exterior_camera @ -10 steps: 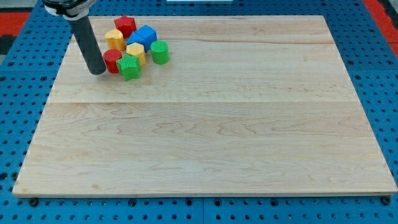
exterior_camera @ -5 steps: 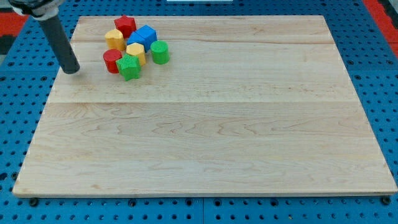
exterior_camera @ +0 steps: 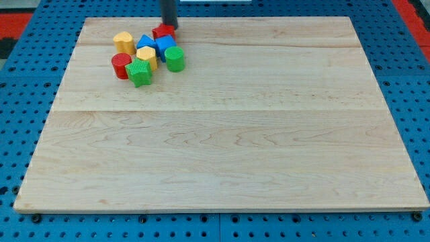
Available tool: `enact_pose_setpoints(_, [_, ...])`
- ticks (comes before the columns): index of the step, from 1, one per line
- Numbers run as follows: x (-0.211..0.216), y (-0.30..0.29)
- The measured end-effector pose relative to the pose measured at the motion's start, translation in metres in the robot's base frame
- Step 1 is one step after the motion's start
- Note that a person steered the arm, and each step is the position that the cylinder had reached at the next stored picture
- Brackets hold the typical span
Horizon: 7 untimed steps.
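Note:
My tip (exterior_camera: pixel 168 25) stands at the view's top, left of centre, touching the top of a red star-shaped block (exterior_camera: pixel 163 31). Just below the red star lie a blue cube (exterior_camera: pixel 165 46) and a blue triangular block (exterior_camera: pixel 145 42). A yellow block (exterior_camera: pixel 123 43) sits to their left, and another yellow block (exterior_camera: pixel 147 57) sits in the middle of the cluster. A red cylinder (exterior_camera: pixel 121 66) and a green star-shaped block (exterior_camera: pixel 140 72) form the cluster's lower left. A green cylinder (exterior_camera: pixel 175 59) sits at its right.
The wooden board (exterior_camera: pixel 228 134) rests on a blue perforated base (exterior_camera: pixel 20 101). A red patch shows at each upper corner of the view.
My tip has swung from the board's left edge up and over to the top. The red star has slid right, and the blue blocks have shifted slightly.

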<state>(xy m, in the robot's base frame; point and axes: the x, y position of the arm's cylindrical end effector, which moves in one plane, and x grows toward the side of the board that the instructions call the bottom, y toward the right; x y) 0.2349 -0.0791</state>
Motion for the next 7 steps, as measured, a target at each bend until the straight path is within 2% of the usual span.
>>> enact_pose_setpoints(1, [0.047,0.021])
enact_pose_setpoints(3, [0.05,0.021])
enact_pose_setpoints(5, [0.036,-0.03])
enact_pose_setpoints(6, [0.044,-0.033])
enact_pose_setpoints(7, [0.086,-0.022])
